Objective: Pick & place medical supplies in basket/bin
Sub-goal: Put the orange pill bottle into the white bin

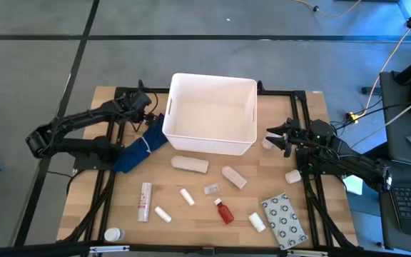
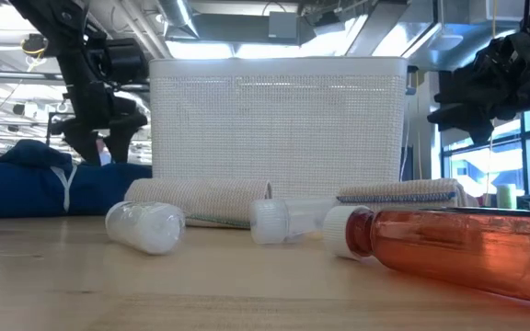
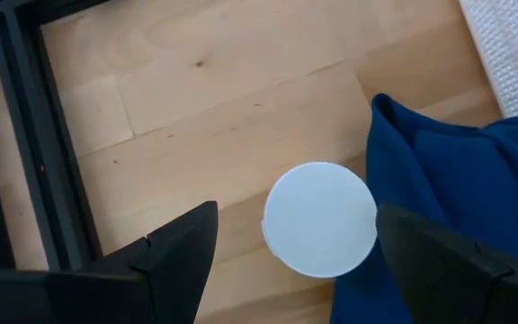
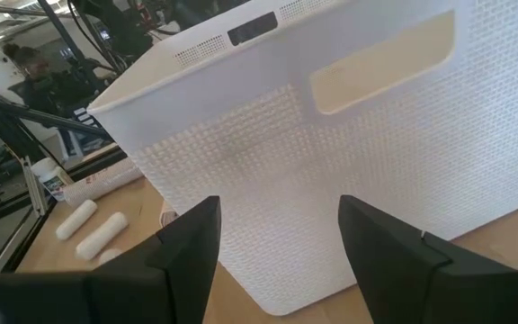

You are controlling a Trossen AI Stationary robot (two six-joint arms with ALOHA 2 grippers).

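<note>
The white tub (image 1: 211, 114) stands at the table's far middle. My left gripper (image 1: 147, 108) is at the tub's left side, above the blue cloth's (image 1: 140, 148) far end. It is open, pointing down, with its fingers on either side of a white round-topped item (image 3: 319, 219) that stands on the table. I see no touch. My right gripper (image 1: 277, 135) is open and empty at the tub's right wall (image 4: 331, 153), next to a small white item (image 1: 267, 143). Beige rolls (image 1: 190, 164), a red bottle (image 1: 224, 211), white tubes (image 1: 145, 201) and a grey ring-patterned packet (image 1: 285, 220) lie on the near half.
Black frame rails (image 1: 113, 143) run along both table sides under the arms. A white bottle (image 1: 113, 234) lies at the near left corner and a white item (image 1: 293, 175) lies near the right rail. Bare wood shows between the tub and the left rail (image 3: 196, 99).
</note>
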